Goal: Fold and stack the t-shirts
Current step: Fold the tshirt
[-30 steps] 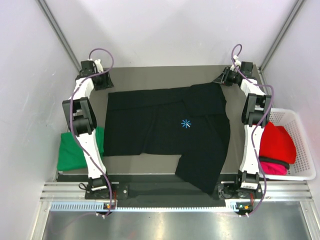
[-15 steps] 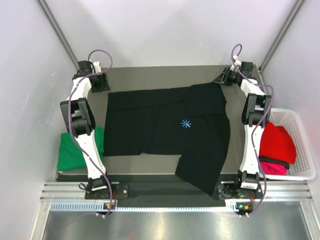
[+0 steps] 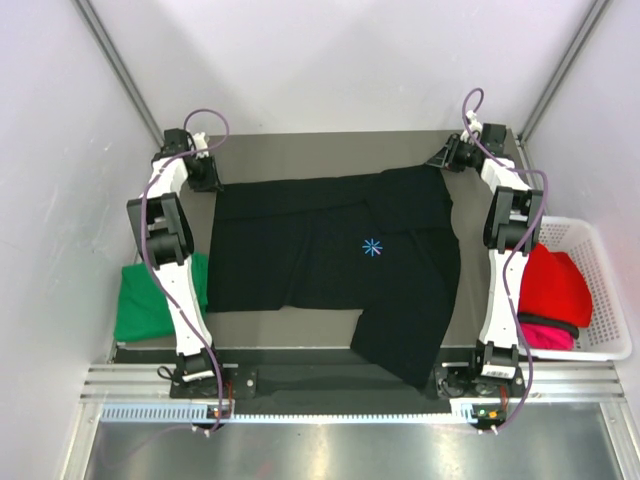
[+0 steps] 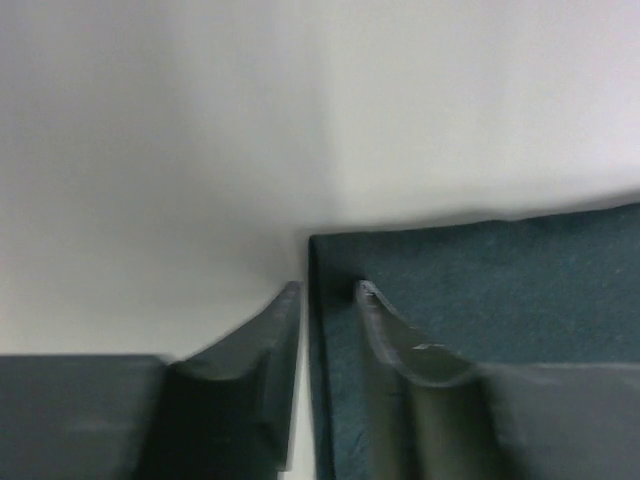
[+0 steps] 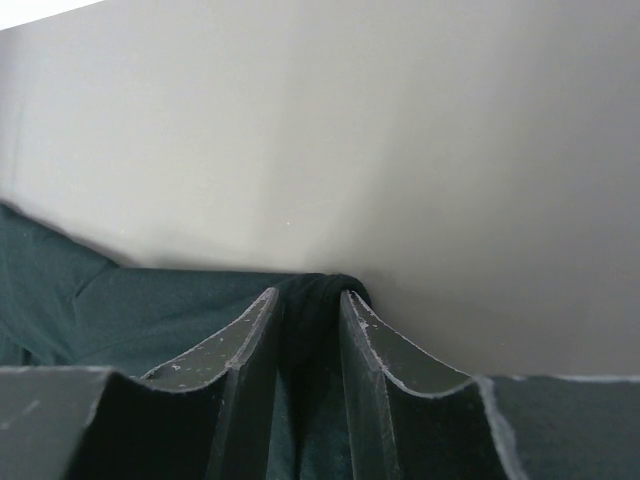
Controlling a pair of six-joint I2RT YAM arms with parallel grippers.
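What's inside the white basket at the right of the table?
The white basket holds a red t-shirt lying on a pink t-shirt, of which only a strip shows. Anything beneath them is covered, and the right arm hides the basket's left side.

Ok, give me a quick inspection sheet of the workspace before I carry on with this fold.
Surface: dark table, mostly covered by cloth.
Job's things: black t-shirt spread flat, blue starburst facing up, one part reaching past the near edge; green t-shirt on the table's near-left corner; red t-shirt and pink t-shirt in the white basket on the right.
Clutter: nothing seen.
Grippers: left gripper straddles the black t-shirt's far-left corner edge, grip unclear; right gripper is partly open around bunched cloth at the far-right corner.
Cables: purple cables run along both arms, none lying on the shirt.
Surroundings: white walls, metal rail at the near edge.
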